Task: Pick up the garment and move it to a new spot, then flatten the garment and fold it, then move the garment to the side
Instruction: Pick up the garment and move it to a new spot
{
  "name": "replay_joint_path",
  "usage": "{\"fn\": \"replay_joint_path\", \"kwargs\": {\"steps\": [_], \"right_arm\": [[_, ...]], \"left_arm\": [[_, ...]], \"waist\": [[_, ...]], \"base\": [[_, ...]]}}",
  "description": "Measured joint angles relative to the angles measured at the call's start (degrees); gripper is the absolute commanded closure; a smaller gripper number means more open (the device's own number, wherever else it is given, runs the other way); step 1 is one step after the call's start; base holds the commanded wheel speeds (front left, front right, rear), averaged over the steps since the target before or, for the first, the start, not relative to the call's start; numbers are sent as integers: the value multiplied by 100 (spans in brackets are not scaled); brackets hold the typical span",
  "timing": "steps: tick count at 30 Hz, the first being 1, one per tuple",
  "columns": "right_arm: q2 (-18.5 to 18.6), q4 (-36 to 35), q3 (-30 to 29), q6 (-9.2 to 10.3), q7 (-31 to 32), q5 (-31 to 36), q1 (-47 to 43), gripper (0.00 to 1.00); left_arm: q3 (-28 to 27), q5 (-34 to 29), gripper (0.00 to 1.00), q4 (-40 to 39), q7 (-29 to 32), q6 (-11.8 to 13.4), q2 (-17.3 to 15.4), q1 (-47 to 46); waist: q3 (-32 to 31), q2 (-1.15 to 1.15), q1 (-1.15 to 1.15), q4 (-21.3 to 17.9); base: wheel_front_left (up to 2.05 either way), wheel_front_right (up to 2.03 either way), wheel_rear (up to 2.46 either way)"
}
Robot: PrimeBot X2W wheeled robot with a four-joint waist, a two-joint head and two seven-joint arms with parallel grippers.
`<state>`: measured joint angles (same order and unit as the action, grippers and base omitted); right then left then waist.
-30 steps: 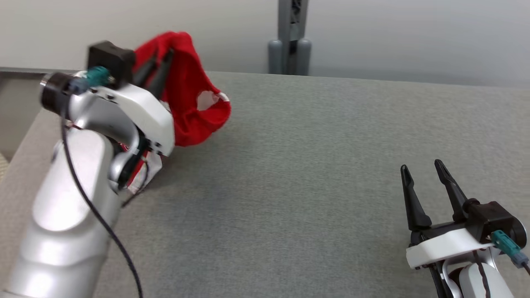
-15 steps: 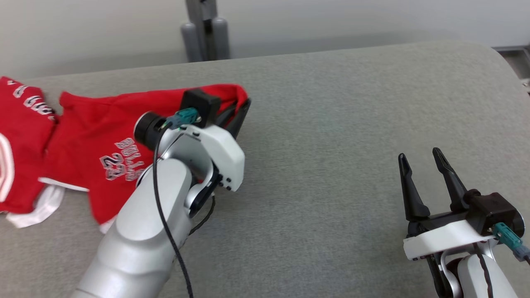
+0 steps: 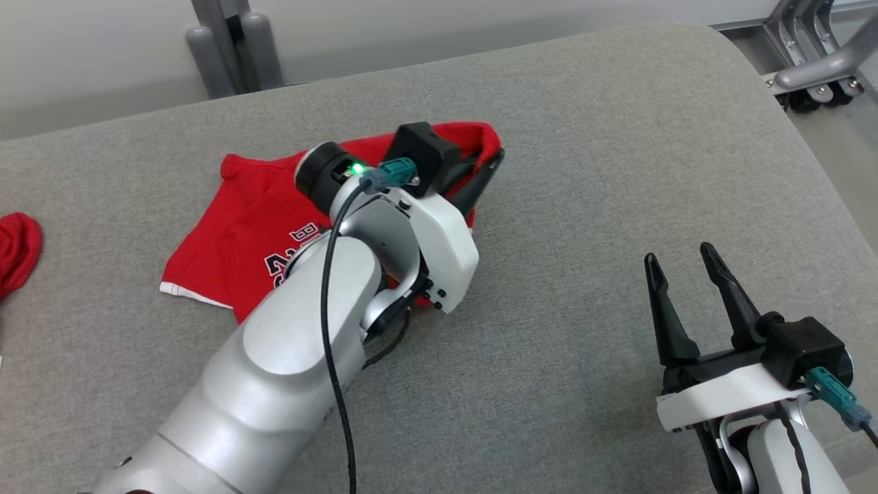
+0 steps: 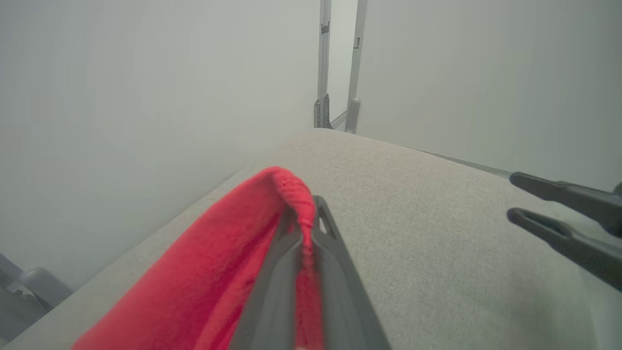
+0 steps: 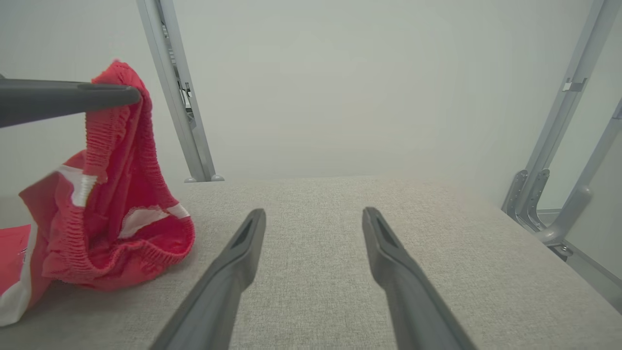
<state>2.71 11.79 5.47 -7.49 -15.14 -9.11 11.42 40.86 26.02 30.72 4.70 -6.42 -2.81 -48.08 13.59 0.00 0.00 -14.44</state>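
The garment (image 3: pixel 233 226) is a red jersey piece with white trim and lettering, spread partly on the grey padded table (image 3: pixel 583 171). My left gripper (image 3: pixel 490 161) is shut on its ribbed red edge, holding that end raised while the rest trails on the surface. In the left wrist view the fingers (image 4: pixel 277 272) pinch the red fabric (image 4: pixel 218 272). From the right wrist view the garment (image 5: pixel 121 233) hangs from the left gripper (image 5: pixel 131 95). My right gripper (image 3: pixel 682 264) stands open and bare at the lower right, well apart from the cloth; its fingers (image 5: pixel 233 262) are spread.
Another red cloth (image 3: pixel 17 250) lies at the table's far left edge. A grey post (image 3: pixel 230 48) stands behind the table. A metal frame on wheels (image 3: pixel 816 62) stands past the rounded right end of the table. Bare table surface lies between the two grippers.
The head camera has swung to the right. My left gripper has carried the garment down and rightward toward the table's middle, so the cloth now trails on the surface. The right gripper stays open.
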Motion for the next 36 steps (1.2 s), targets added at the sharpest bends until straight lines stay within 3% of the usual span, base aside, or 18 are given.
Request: {"fn": "replay_joint_path", "kwargs": {"steps": [5,6,7,8,9,13,16,23,36], "right_arm": [[0,13,126,0,0,-79,66,0],[1,13,154,0,0,-112,87,0],[-1,12,189,0,0,-136,104,0],[-1,12,221,0,0,-159,114,0],[-1,12,235,0,0,-175,126,0],[-1,20,287,0,0,-243,198,0],[-1,42,281,0,0,-257,205,0],[-1,101,192,0,0,-279,175,0],[-3,129,-126,0,0,-90,-1,0]], "left_arm": [[645,426,100,209,-4,204,8,-63],[735,475,72,283,-109,260,7,-67],[817,556,50,356,-209,310,4,-79],[899,633,7,417,-325,353,-1,-91],[987,688,0,459,-489,379,-1,-105],[1314,1038,0,761,-864,525,8,-163],[1623,1335,0,946,-932,491,11,-164],[2129,1800,0,1174,-1073,490,10,-234],[1923,2220,0,1582,-1851,526,-40,-499]], "waist": [[92,0,0,-197],[113,0,0,-239],[133,0,0,-282],[152,0,0,-326],[171,0,0,-369],[241,0,0,-535],[277,0,0,-600],[218,0,0,-472],[-247,0,0,256]], "base": [[0,0,0],[0,0,0],[0,0,0],[0,0,0],[0,0,0],[0,0,0],[0,0,0],[0,0,0],[0,0,0]]}}
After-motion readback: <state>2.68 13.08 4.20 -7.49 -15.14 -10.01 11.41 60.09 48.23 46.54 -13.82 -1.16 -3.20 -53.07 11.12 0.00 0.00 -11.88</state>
